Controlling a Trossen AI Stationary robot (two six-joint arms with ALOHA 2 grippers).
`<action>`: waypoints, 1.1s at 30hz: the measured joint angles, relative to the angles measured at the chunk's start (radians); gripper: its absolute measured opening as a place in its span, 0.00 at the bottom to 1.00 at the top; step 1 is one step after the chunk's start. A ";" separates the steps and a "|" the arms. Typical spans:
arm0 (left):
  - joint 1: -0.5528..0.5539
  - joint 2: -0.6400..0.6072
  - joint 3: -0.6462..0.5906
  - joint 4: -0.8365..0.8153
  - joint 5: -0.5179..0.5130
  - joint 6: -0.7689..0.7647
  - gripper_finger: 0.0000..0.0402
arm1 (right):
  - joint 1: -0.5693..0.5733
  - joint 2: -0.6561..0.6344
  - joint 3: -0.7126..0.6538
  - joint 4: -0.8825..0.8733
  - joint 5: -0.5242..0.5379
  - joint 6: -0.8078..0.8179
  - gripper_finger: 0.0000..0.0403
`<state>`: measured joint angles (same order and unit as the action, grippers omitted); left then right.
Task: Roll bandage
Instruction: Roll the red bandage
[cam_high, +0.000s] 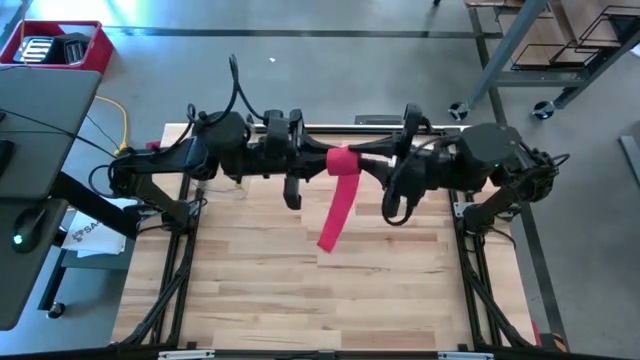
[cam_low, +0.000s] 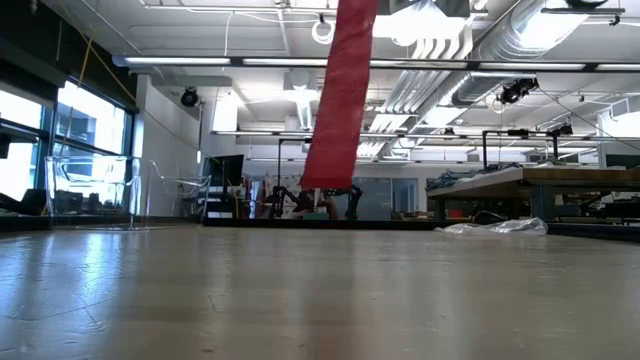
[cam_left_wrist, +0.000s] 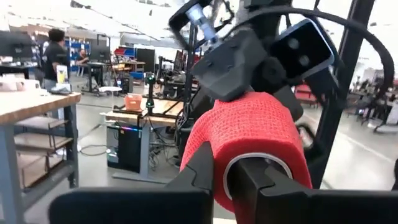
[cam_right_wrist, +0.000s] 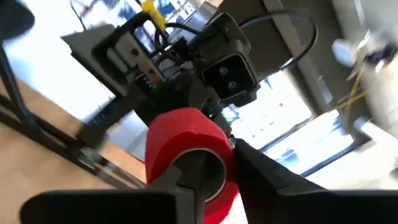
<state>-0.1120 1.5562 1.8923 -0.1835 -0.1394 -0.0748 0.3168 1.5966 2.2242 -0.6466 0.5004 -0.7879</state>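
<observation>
I hold the bandage (cam_high: 340, 190) up in the air between my two arms, over the far part of the table (cam_high: 300, 290), at about twelve o'clock from the table's middle. My left gripper (cam_left_wrist: 227, 180) pinches one end of the roll. One finger (cam_left_wrist: 199, 174) is outside the red cloth and the other is inside the hole, and they are clenched on it. My right gripper (cam_right_wrist: 208, 180) comes at the roll from the other end. One finger (cam_right_wrist: 273, 180) sits beside the roll and the other seems to be in the hole, but I cannot tell if that grip is tight or loose just now. The roll is fat and bright red. A long tail hangs off it and points down toward six o'clock, free of the wood. In the low view the tail hangs straight down and its tip does not touch the table. A clear plastic bag (cam_low: 497, 227) lies far off at about three o'clock. What could go wrong? If my right side is loose, the roll may slip off that finger and tip. If I turn the roll too fast, the tail may swing, twist, and wind on crooked. If I squeeze too hard, the soft roll may squash. If both sides let go, it falls and unrolls.
</observation>
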 joint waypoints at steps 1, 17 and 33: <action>0.000 0.000 0.000 0.000 0.002 0.014 0.03 | 0.000 -0.002 0.000 -0.008 -0.004 0.067 0.20; -0.014 -0.011 0.000 -0.022 -0.002 0.350 0.06 | -0.094 -0.018 0.000 -0.140 -0.221 0.660 0.28; -0.006 -0.044 0.000 -0.139 -0.034 0.072 0.28 | -0.089 0.017 0.000 -0.165 -0.107 0.291 0.06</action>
<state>-0.1176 1.5122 1.8919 -0.3226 -0.1737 -0.0023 0.2279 1.6135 2.2238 -0.8117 0.3929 -0.4965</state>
